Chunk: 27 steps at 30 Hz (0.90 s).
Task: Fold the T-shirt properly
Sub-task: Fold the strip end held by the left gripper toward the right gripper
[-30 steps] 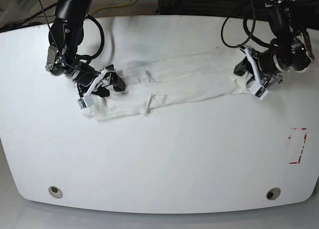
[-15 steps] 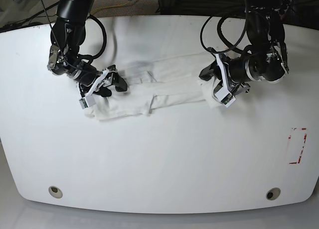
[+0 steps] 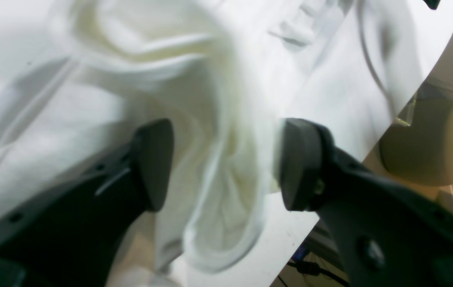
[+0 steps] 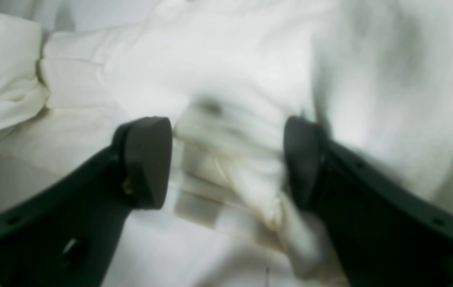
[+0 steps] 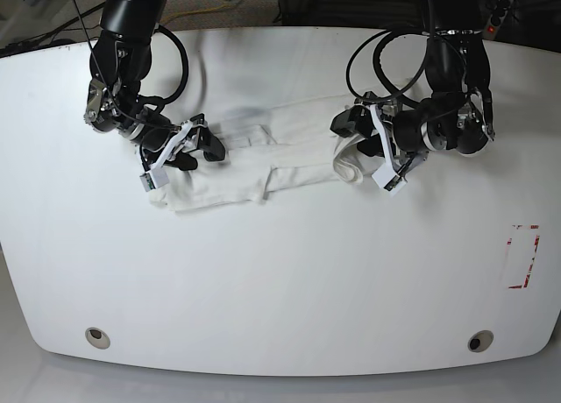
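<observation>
The white T-shirt (image 5: 298, 144) lies as a long narrow strip across the far half of the white table (image 5: 280, 272). My left gripper (image 5: 355, 153) is at the strip's right end, which is doubled back toward the middle. In the left wrist view its fingers (image 3: 150, 163) stand either side of a bunched fold of the T-shirt (image 3: 91, 111); the gripper (image 3: 226, 163) is opening. My right gripper (image 5: 180, 149) is at the strip's left end. In the right wrist view the gripper (image 4: 226, 159) is open around a raised wad of the T-shirt (image 4: 230, 59). No printed graphics show.
A red-marked rectangle (image 5: 523, 256) is on the table at the right. Two round holes (image 5: 98, 337) (image 5: 479, 341) sit near the front edge. Cables hang behind the table's far edge. In the left wrist view the table edge and a beige object (image 3: 426, 143) are at the right.
My left gripper has moved left across the table, carrying the shirt's right end with it, so the strip is shorter. My right gripper has barely moved.
</observation>
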### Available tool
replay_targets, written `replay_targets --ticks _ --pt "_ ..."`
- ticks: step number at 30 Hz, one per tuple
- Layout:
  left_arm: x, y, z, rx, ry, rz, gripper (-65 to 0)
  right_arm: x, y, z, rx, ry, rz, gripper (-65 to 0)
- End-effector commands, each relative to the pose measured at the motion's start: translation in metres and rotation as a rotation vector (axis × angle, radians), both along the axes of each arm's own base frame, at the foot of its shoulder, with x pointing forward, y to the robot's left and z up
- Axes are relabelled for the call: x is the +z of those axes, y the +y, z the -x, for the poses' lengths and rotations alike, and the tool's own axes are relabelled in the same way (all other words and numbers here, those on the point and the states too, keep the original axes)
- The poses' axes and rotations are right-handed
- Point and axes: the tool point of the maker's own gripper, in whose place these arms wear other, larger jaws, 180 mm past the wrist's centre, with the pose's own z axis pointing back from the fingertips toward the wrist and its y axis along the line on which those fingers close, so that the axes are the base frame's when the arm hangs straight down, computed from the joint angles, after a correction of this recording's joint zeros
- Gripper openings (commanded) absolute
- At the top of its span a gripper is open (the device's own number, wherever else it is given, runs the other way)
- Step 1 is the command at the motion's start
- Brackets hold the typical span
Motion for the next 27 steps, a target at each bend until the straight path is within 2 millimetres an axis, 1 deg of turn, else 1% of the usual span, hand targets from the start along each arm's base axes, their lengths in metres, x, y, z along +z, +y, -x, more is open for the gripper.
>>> replay_targets --ticks 1,3,5,8,9,12,16,21,22,25,27 --pt "0.026 -0.026 -0.006 -0.057 -0.089 0.049 -25.6 -0.017 -0.006 0.015 0.030 0.086 0.070 -22.0" --pt "0.037 -0.045 -0.001 -0.123 -0.130 0.054 -25.6 -0.017 -0.006 0.015 0.030 0.086 0.070 -22.0" --pt "0.049 -0.059 0.004 -0.178 -0.173 0.053 -25.6 -0.017 -0.006 0.015 0.030 0.086 0.070 -22.0" --pt "0.055 -0.062 0.005 -0.193 -0.200 0.045 -25.6 -0.016 -0.006 0.014 0.031 0.084 0.070 -22.0" --pt "0.055 -0.058 0.003 -0.182 -0.202 0.040 -25.6 -0.015 -0.006 0.013 0.031 0.081 0.071 -22.0" --pt "0.055 -0.041 -0.004 -0.147 -0.209 0.012 -25.7 -0.013 -0.006 0.012 0.032 0.076 0.073 -22.0" --pt "0.047 -0.004 -0.008 -0.097 -0.196 -0.063 -25.8 -0.003 -0.002 0.007 0.029 0.046 0.038 -22.0" --pt "0.017 0.043 0.006 -0.067 -0.116 -0.230 -26.0 0.023 0.004 -0.003 0.025 -0.034 -0.028 -22.0" --pt "0.011 0.051 0.011 -0.066 -0.100 -0.263 -26.0 0.030 0.002 -0.005 0.032 -0.049 -0.026 -22.0" --pt "0.000 0.070 0.020 -0.056 -0.092 -0.329 -26.0 0.050 0.003 -0.010 0.049 -0.092 -0.045 -21.4" --pt "-0.003 0.076 0.024 -0.046 -0.099 -0.333 -26.0 0.061 -0.005 -0.015 0.027 -0.118 -0.064 -21.1"
